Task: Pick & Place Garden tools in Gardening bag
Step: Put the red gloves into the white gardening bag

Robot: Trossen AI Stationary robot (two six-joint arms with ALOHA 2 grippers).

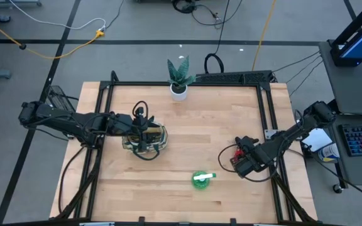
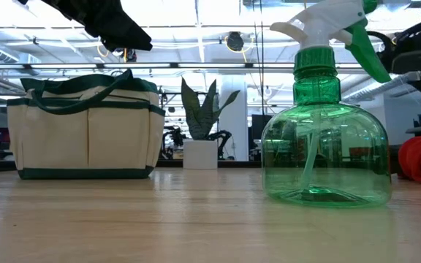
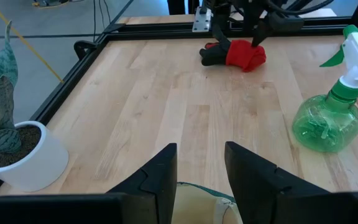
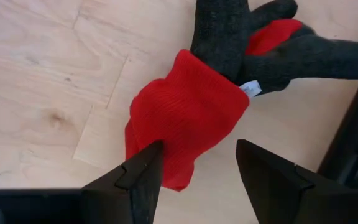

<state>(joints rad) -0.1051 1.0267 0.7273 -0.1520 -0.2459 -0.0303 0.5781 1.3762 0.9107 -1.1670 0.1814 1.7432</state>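
I have the right gripper [image 4: 194,168] low over the glove [image 4: 191,118] by the counter's right edge. Its two dark, wedge-shaped fingers stand wide, one tip laid against the red knit cuff, the other off to the side above bare wood; nothing is clamped. The glove is soft ribbed knit, red at the cuff and dark grey-black across the fingers, lying crumpled and flat beside the black metal frame rail.

My left gripper [image 3: 201,171] hangs over the bag [image 1: 144,139], left of the counter's middle. Its fingers are parted with a moderate gap and I see nothing between them; just below them shows the cream cloth rim of the bag. From the low view the bag [image 2: 86,124] is a boxy cream canvas tote with stitched front pockets, dark green trim along base and top, and limp dark loop handles, standing upright.

Near the front edge, between bag and glove, stands a spray bottle [image 2: 326,146]: clear green plastic, squat and bulbous, with a white trigger head and green lever.

At the back edge, a plant [image 1: 179,78] with stiff, mottled, blade-like leaves sits in a smooth white round pot. The counter [image 1: 219,125] is pale butcher-block wood in a black frame.
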